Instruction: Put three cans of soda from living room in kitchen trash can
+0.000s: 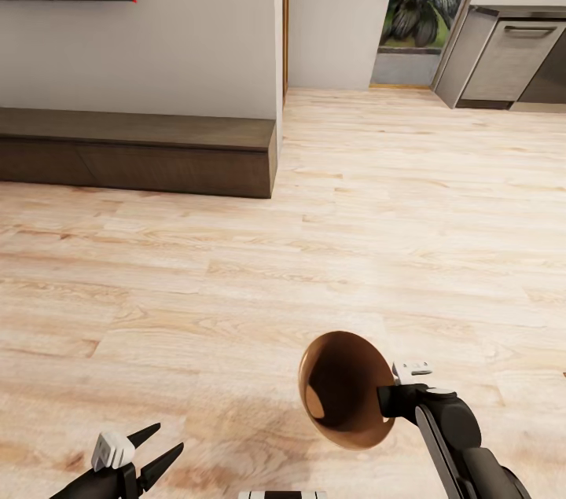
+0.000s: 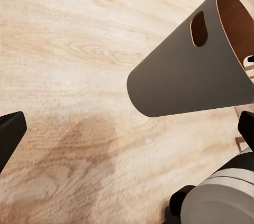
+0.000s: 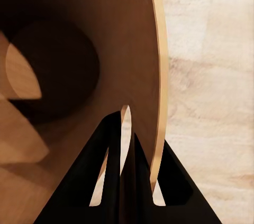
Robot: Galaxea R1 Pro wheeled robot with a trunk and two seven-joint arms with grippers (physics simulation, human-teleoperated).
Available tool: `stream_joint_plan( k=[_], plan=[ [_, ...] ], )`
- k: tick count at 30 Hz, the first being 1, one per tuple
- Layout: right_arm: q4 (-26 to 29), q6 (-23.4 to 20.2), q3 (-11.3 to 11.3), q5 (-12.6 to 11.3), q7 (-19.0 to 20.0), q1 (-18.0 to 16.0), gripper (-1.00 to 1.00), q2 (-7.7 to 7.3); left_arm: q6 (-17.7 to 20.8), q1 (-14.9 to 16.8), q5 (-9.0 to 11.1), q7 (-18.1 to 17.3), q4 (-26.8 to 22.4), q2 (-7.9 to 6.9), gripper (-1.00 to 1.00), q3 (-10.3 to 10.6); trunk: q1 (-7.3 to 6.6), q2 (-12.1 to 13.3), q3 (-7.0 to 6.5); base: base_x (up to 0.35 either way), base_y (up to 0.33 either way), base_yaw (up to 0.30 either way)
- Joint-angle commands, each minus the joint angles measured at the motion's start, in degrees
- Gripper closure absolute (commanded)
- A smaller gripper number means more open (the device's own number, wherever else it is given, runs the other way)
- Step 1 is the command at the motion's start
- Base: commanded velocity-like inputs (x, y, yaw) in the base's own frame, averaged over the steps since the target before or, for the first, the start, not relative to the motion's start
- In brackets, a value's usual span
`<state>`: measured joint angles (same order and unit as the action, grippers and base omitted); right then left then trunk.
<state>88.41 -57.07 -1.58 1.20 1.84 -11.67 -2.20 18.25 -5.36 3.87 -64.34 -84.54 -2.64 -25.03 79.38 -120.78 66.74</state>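
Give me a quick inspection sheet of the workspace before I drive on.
Surface: light wood floor, bare ahead.
Job's things: trash can held roughly upright off the floor, nothing visible inside; no soda cans seen.
Clutter: nothing seen.
Grippers: right gripper shut on the can's rim; left gripper open, holding nothing.
Cables: nothing seen.
Surroundings: low dark wood bench along the wall, kitchen cabinets far right, glass door showing plants.
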Motion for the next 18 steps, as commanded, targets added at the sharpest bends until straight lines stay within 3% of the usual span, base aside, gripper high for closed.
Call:
stream_joint_plan(
  k=[1, 18],
  plan=[
    [0.01, 0.0, 0.0, -1.11, 0.27, -0.01, 1.0, 0.01, -0.02, 0.0, 0.0, 0.0, 0.01, 0.0, -1.0, -0.01, 0.0, 0.0, 0.0, 0.0, 0.0, 0.0],
    [0.01, -0.05, -0.01, -1.11, 0.27, -0.01, 1.0, 0.01, -0.02, 0.0, 0.0, 0.0, 0.16, 0.0, -1.0, -0.46, 0.0, 0.0, -0.31, 0.0, 0.0, 0.0]
  ],
)
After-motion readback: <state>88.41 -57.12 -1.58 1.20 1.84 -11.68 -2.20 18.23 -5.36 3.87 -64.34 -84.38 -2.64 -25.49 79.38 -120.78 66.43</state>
